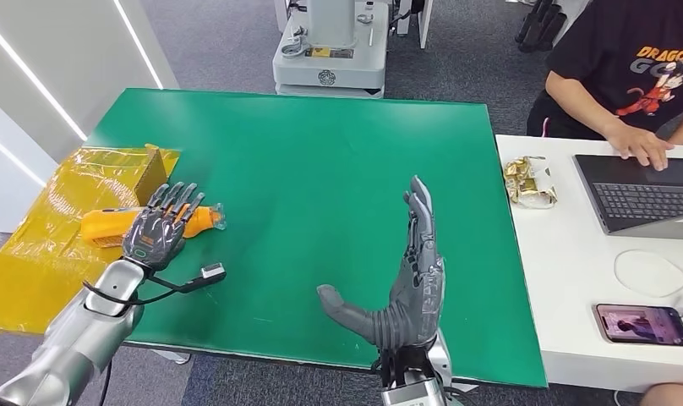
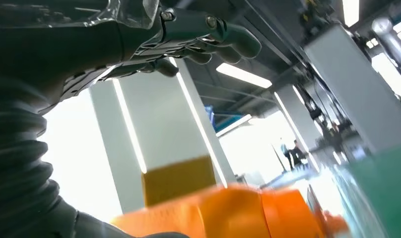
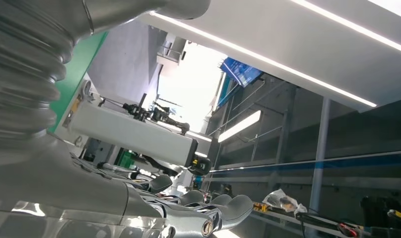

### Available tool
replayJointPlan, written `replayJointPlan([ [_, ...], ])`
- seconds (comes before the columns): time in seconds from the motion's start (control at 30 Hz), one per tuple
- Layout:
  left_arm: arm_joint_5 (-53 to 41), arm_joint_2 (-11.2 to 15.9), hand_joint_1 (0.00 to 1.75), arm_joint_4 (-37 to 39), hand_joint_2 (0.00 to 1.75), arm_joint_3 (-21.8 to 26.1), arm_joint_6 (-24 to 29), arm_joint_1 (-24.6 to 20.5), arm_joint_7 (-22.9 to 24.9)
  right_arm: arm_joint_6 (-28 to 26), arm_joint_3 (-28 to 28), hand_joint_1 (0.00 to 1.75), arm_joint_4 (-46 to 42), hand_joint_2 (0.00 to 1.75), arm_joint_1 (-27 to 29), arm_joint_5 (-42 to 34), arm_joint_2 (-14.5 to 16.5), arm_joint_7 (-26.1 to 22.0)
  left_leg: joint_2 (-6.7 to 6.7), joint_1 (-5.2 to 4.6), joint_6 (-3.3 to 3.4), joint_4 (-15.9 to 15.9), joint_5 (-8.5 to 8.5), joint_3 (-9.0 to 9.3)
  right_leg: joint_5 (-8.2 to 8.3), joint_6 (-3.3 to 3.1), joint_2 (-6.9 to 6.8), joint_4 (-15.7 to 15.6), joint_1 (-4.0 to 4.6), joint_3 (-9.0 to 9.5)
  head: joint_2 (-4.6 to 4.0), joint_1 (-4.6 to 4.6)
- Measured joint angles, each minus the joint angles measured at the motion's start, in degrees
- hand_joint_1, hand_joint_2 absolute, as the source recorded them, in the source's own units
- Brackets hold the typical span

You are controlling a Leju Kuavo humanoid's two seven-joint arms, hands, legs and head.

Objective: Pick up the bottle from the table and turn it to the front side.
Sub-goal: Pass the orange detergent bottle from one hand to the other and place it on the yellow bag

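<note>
An orange bottle (image 1: 101, 225) lies on its side at the left edge of the green table (image 1: 321, 169), half on a yellow plastic sheet. My left hand (image 1: 161, 227) is spread over the bottle's middle, fingers straight and apart. In the left wrist view the fingers (image 2: 208, 34) stand off from the bottle (image 2: 238, 213) with a gap between them. My right hand (image 1: 410, 283) is held upright high above the table's front, fingers straight, thumb out, holding nothing. In the right wrist view the right hand (image 3: 188, 208) is open and holds nothing.
A yellow plastic sheet (image 1: 34, 254) lies left of the bottle, and a small cardboard box (image 1: 148, 165) behind the bottle. On the right, a white table (image 1: 558, 279) carries a laptop (image 1: 642, 194), a phone (image 1: 642, 325) and a snack packet (image 1: 530, 182); a person (image 1: 625, 68) types there. A grey machine base (image 1: 330, 51) stands behind the table.
</note>
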Motion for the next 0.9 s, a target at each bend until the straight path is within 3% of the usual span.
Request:
replayJointPlan([
  [0.2,-0.6,-2.5,0.00,-16.3,1.75,11.1,0.1,7.2,-4.1,0.0,0.2,0.00,-0.1,1.75,0.1,1.3,0.0,0.8,0.00,0.00,0.00,0.0,0.00,0.00,0.00,0.00,0.02,0.0,0.00,0.01,0.00,0.01],
  [0.37,0.0,-4.6,0.00,-24.3,1.75,17.1,0.1,10.1,-7.9,0.1,0.2,0.00,-0.6,1.75,0.4,2.3,0.1,1.3,-0.01,0.00,0.00,0.0,0.00,0.00,0.00,0.00,0.00,0.0,0.00,0.01,0.00,-0.01],
  [0.43,2.0,-6.8,0.00,-27.3,1.75,20.5,0.1,10.5,-14.4,0.3,0.1,0.00,-0.8,1.75,0.6,3.1,0.2,1.6,-0.04,0.00,0.01,0.0,0.01,0.00,0.00,0.00,-0.04,0.0,0.00,0.02,0.00,0.00],
  [0.53,9.5,-12.0,0.00,-31.0,1.75,27.7,0.0,9.9,-27.8,1.1,-0.1,0.00,-1.3,1.75,1.1,4.4,0.5,2.0,-0.03,0.00,0.01,0.0,0.01,0.01,0.01,0.01,-0.04,0.0,-0.01,0.03,0.00,0.00],
  [0.6,16.3,-15.1,0.00,-32.7,1.75,30.8,0.0,9.5,-31.2,1.5,-0.4,0.00,-1.7,1.75,1.4,5.1,0.7,2.2,0.00,-0.01,0.01,0.0,0.01,0.02,0.02,0.01,-0.02,0.0,-0.01,0.03,0.00,-0.01],
  [0.77,36.5,-20.5,0.00,-34.5,1.75,30.4,-0.1,9.1,-32.1,2.4,-1.1,0.00,-2.7,1.75,1.8,6.5,1.1,3.0,-0.11,-0.02,0.02,0.0,0.01,0.04,0.02,0.02,-0.11,-0.1,-0.02,0.04,0.00,-0.01],
  [0.9,58.6,-22.0,0.00,-34.4,1.75,21.0,-0.1,9.2,-32.3,3.1,-1.6,0.00,-4.2,1.75,2.9,7.8,1.2,3.5,-0.12,-0.01,0.02,0.0,0.01,0.02,0.02,0.02,-0.12,-0.1,-0.02,0.07,0.00,0.01],
])
